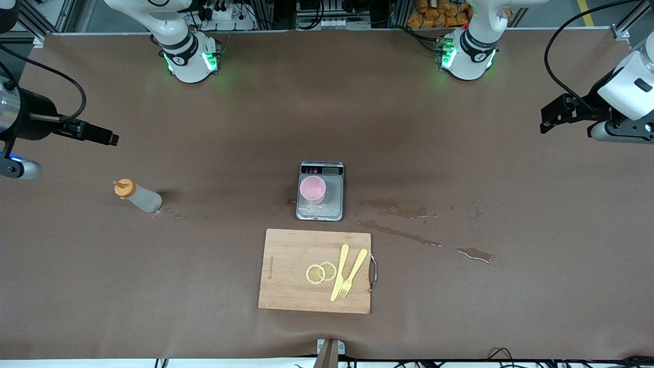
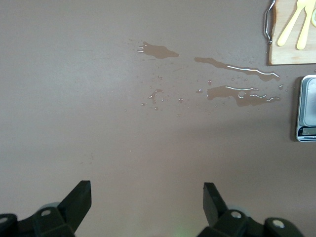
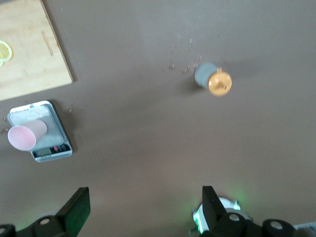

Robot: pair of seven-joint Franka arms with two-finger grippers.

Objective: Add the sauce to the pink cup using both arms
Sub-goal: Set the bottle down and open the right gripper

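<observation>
Front view: pink cup [image 1: 312, 189] upright on the scale [image 1: 320, 209] at frame centre, just above the cutting board [image 1: 286, 276]. Sauce bottle [image 1: 137, 196] at middle left of the frame, standing on the table, orange cap leaning toward the frame's left edge. Right gripper [image 1: 110, 138] up in the air at the left edge, above the bottle in the frame and close to it; fingers not resolvable here. Left gripper [image 1: 547, 118] at the right edge, well apart from both cup and bottle. By this layout, right arm clearly the nearer to the bottle; cup roughly midway between the 2 grippers. Spilled liquid [image 1: 398, 232] on the table right of the scale.

Left wrist view: left gripper [image 2: 147, 200] with its 2 fingers wide apart, nothing between them. Only a sliver of the scale at the right edge; cup out of frame.

Right wrist view: right gripper [image 3: 146, 205] likewise spread, holding nothing. Bottle in the upper right, seen almost cap-on. Cup on the scale at the left edge.
</observation>
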